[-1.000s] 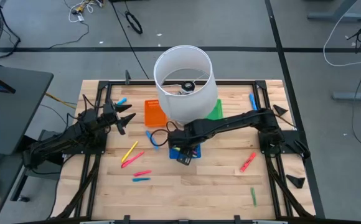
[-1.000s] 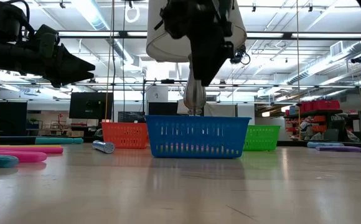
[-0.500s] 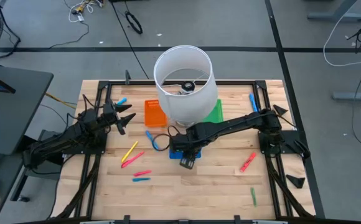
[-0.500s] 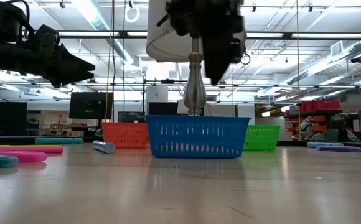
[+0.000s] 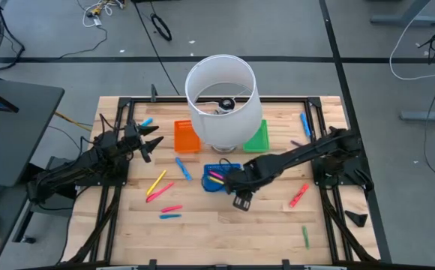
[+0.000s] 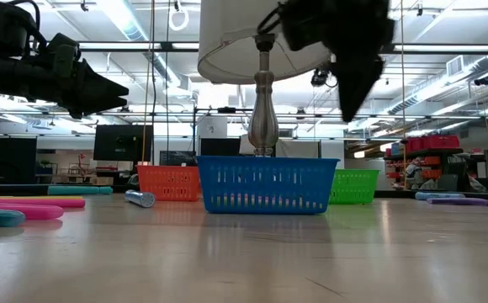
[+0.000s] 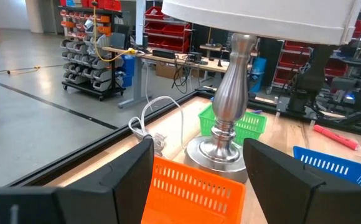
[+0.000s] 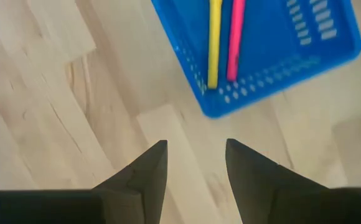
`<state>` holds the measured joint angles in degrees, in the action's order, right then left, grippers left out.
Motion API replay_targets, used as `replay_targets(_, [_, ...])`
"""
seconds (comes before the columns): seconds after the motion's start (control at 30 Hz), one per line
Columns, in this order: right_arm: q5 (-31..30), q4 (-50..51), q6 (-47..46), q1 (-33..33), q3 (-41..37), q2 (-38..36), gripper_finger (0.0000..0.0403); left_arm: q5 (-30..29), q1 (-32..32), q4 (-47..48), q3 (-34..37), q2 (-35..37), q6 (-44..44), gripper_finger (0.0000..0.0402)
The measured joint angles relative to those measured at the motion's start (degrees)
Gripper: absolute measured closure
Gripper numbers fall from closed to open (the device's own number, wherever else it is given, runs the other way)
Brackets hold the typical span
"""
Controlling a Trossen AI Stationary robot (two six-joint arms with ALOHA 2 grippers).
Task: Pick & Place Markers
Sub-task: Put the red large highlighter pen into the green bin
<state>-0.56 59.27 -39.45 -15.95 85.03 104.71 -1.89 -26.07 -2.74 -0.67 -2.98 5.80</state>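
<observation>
Standing over the table and reading it like a clock face, I see the left gripper parked out at about nine o'clock, its fingers spread apart and holding nothing, raised off the wood in the low view. Just beyond it at ten o'clock lies a light blue marker. Toward seven o'clock a loose cluster of markers rests on the bare wood: a yellow marker, a red marker beside it, and a pink marker just above a teal marker. A blue marker lies near the centre, just below the orange tray. At twelve o'clock stands the white lamp, with the green tray on its right side. The blue tray sits at the centre, and the right wrist view shows a yellow stick and a pink stick lying side by side inside it. The right gripper hangs just past that tray's near edge, toward six o'clock, fingers parted and empty over bare wood. Farther right, a red marker lies at four o'clock, a green marker at five o'clock, and a blue marker by the frame at two o'clock.
</observation>
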Motion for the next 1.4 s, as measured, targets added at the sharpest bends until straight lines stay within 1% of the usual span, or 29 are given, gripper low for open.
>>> replay_targets(0.3, [0.0,-2.3,-9.3,-3.7,-12.1,-8.6,0.0239,0.0,0.0,0.0,0.0,0.0,0.0,0.0149])
replay_targets(0.47, [0.0,-2.6,-17.1,-5.9,-17.6,-12.6,0.0239,0.0,0.0,0.0,0.0,0.0,0.0,0.0149])
replay_targets(0.77, [0.0,-2.8,-35.9,-8.2,-23.3,-18.0,0.0239,0.0,0.0,0.0,0.0,0.0,0.0,0.0149])
replay_targets(1.13, [0.0,-3.6,-59.6,-9.1,-28.7,-22.6,0.0239,0.0,0.0,0.0,0.0,0.0,0.0,0.0149])
replay_targets(1.4, [0.9,-4.3,-76.2,-12.4,-34.1,-25.9,0.0239,0.0,0.0,0.0,0.0,0.0,0.0,0.0149])
